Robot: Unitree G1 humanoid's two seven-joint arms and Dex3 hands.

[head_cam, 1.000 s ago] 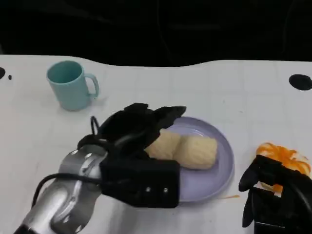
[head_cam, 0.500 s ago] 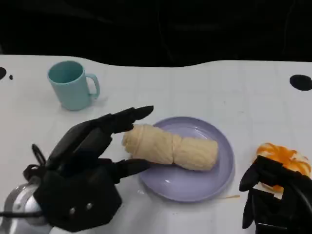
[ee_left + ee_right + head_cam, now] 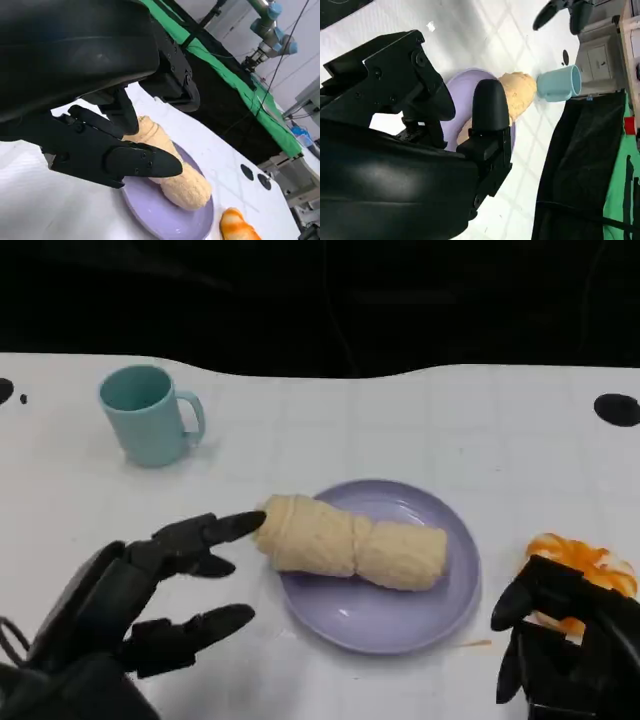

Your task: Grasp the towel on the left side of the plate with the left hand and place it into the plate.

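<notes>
A rolled cream towel (image 3: 350,544) lies across the purple plate (image 3: 415,610), its left end hanging over the plate's left rim. In the left wrist view the towel (image 3: 182,181) rests on the plate (image 3: 155,220) just beyond my fingers. My left hand (image 3: 140,600) is at the lower left, fingers spread and holding nothing, one fingertip close to the towel's left end. My right hand (image 3: 565,655) sits at the lower right, off the plate, fingers curled down with nothing seen in them. The right wrist view shows the towel (image 3: 515,95) and plate (image 3: 457,82) past the hand.
A teal mug (image 3: 148,413) stands at the back left, also the mug (image 3: 560,83) in the right wrist view. An orange object (image 3: 580,562) lies right of the plate, just behind my right hand. The table's far edge meets a dark background.
My left hand has let go of the towel and drawn back toward the lower left with its fingers spread. The towel stays lying on the plate. The right hand has not moved.
</notes>
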